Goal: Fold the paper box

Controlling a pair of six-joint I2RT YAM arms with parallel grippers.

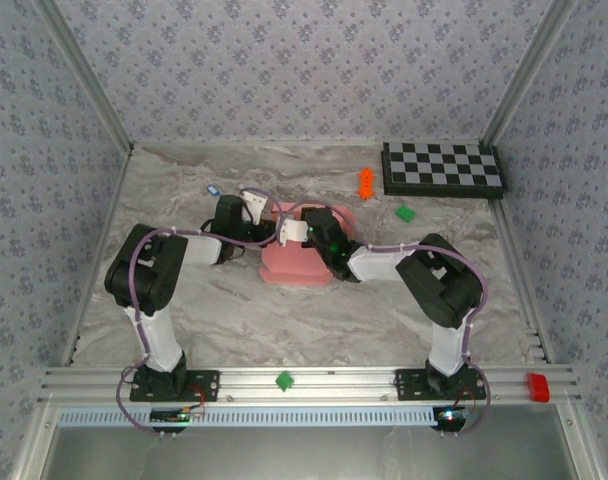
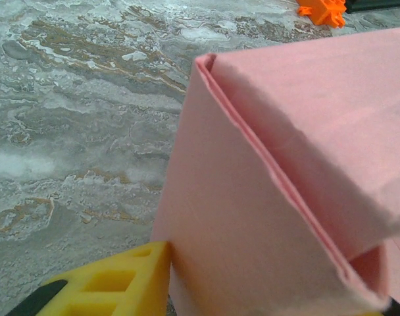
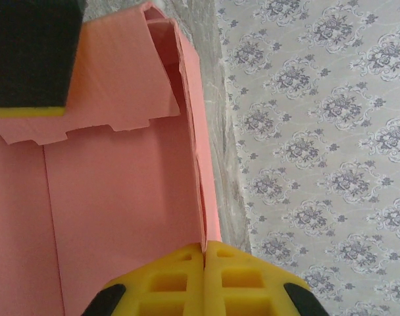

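Pinching tight, the right end effector [image 3: 204, 258] has its two yellow fingers pressed together on the edge of one thin side wall of the paper box [image 1: 296, 262]. That looks deliberate: clamped there, the wall stands upright, and the box cannot slide on the marble-patterned counter [image 1: 234, 320] while the other arm works.

The box sits in the middle of the counter, between the two arms. It's partly formed, with walls raised and a notched flap [image 3: 114, 92] leaning inward over the open floor.

Over to the left end effector [image 1: 254, 210]. In its wrist view one yellow finger [image 2: 114, 286] lies against the outside of a corner wall. Only a sliver of the other finger shows at the far side, so the jaws straddle that end of the box. They are just bracketing it, not squeezing it. My read is that it is placed there to press the doubled end wall inward and tuck it home.

Off the play, an orange toy [image 1: 364, 182], a green block [image 1: 405, 212] and a checkerboard [image 1: 444, 167] lie toward the far right, the toy close to the box.
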